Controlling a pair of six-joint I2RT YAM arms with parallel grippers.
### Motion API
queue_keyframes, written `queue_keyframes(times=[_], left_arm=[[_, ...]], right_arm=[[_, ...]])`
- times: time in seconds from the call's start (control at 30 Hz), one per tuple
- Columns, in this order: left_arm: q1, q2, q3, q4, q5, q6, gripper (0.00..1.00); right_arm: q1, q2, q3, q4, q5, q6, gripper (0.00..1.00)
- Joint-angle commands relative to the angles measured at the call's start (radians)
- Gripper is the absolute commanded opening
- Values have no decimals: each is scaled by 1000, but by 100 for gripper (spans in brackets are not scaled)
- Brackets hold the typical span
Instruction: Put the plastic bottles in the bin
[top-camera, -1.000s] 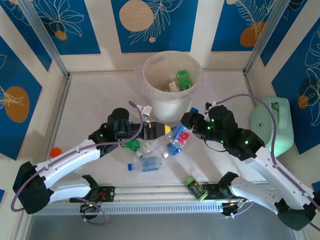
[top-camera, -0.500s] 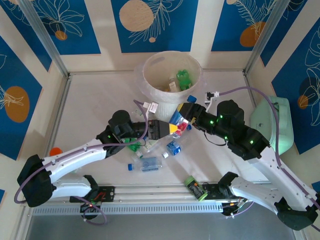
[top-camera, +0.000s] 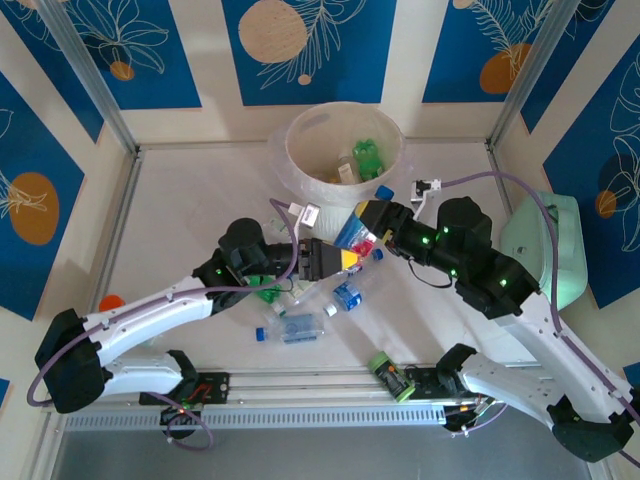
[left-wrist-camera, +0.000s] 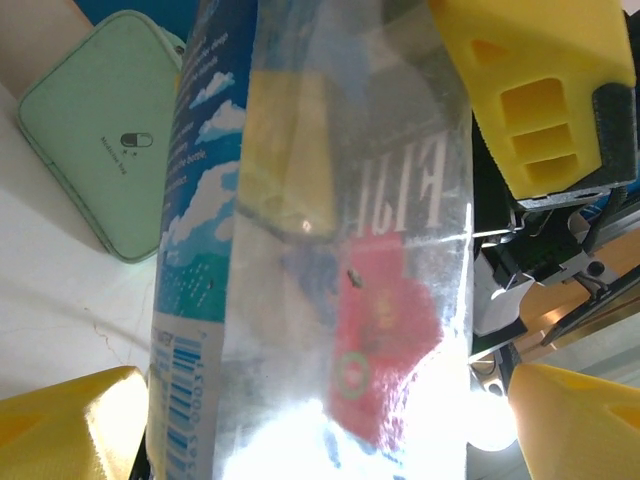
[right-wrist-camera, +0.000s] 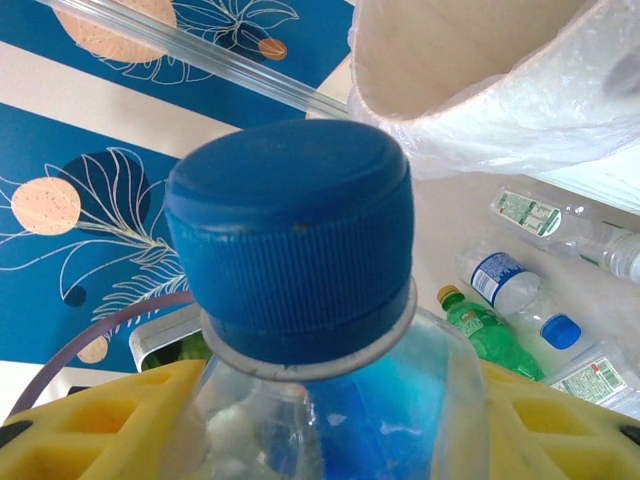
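While the right gripper (top-camera: 368, 222) clamps a clear blue-capped bottle (top-camera: 357, 237) just under its cap, held tilted right in front of the bin (top-camera: 325, 215), the left gripper (top-camera: 343, 258) stands open around its lower end. Other bottles (top-camera: 298, 330) lie on the table (top-camera: 180, 220) nearby.

**Plastics, glossy and matt**

The clear bottle (left-wrist-camera: 330, 250) is seen as glossy, transparent plastic wrapped in printed film; its blue cap (right-wrist-camera: 290, 230) is finely ribbed and matt. The bin (top-camera: 330, 212) is moulded in smooth cream plastic and lined with a crinkled clear liner (right-wrist-camera: 520, 110). The mint-green case (left-wrist-camera: 100, 140) is finished matt and finely grained.
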Motion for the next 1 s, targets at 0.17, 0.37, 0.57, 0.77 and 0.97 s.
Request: queue_keyframes(times=[0.17,0.37,0.57,0.77,0.97], left_arm=[[-8,-36,74,-253,-29,203,85],[-9,-56,110,-417,-69,316,81],[-10,-30,115,-419,-56,327,80],[-11,-13,116,-387,-36,312,76],[-11,-21,116,-378,-46,312,70]], right_arm=[[-7,12,35,-87,29,23,57],[-10,36,45,-128,28,49,57],[-13,53,47,-116,0,70,57],[-13,67,49,-119,-11,82,57],[-13,77,46,-127,-8,81,57]])
